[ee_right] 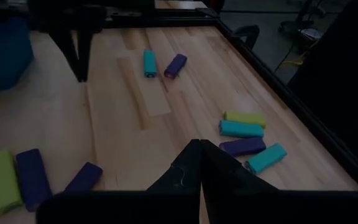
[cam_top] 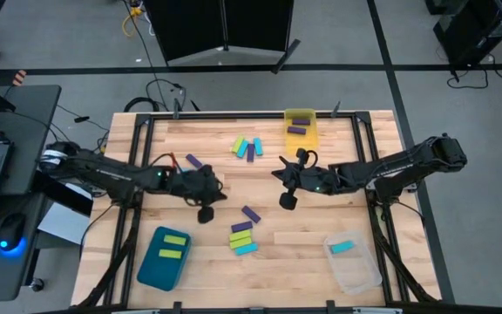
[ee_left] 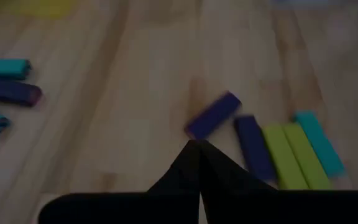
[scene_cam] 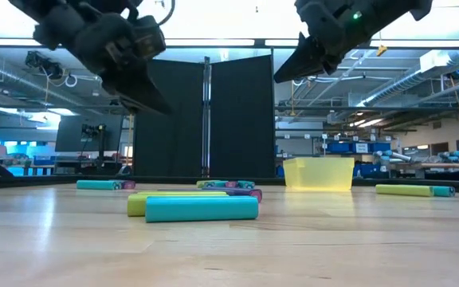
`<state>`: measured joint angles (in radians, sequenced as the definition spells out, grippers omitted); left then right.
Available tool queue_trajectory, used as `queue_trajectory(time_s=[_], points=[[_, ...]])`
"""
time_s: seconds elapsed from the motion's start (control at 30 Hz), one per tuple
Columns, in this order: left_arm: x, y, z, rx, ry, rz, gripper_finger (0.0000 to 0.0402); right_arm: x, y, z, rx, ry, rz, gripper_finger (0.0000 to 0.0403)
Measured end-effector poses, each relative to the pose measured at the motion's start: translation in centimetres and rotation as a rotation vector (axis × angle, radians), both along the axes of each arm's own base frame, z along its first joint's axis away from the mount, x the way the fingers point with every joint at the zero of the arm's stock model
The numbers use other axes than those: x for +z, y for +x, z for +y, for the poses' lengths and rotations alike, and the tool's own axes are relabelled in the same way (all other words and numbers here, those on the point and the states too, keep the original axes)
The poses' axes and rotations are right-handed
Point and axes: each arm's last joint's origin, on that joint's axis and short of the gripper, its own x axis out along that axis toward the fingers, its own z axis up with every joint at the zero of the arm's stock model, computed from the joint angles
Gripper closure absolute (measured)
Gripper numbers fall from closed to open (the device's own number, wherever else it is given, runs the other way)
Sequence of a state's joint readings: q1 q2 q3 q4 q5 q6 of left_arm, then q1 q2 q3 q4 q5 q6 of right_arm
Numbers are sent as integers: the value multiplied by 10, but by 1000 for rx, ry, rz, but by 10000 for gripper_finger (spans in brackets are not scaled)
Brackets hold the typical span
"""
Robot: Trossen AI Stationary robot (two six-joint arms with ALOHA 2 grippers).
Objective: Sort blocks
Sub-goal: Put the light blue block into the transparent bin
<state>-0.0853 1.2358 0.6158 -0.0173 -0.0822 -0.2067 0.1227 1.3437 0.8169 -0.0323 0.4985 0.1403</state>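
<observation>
Blocks (cam_top: pixel 243 237) are seen scattered mid-table, some already in bins. Both the left end effector (cam_top: pixel 206 212) and right end effector (cam_top: pixel 287 201) are held above them, fingers pressed together, empty. Neighbouring blocks could be knocked askew if a descent is made without spreading.
</observation>
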Motion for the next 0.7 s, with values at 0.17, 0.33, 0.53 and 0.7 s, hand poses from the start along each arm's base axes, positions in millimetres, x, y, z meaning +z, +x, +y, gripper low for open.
queue_trajectory(time_s=[0.17,0.33,0.53,0.7], points=[[-6,-1,17,127,12,-29,395,-6,6,-6,0,41,3,382],[-6,-2,28,237,56,-20,395,-19,15,-10,-6,43,27,387],[-8,-1,33,320,68,-23,395,-35,24,-12,-27,62,42,384],[-14,3,34,359,77,-18,395,-49,33,-12,-16,75,58,385]])
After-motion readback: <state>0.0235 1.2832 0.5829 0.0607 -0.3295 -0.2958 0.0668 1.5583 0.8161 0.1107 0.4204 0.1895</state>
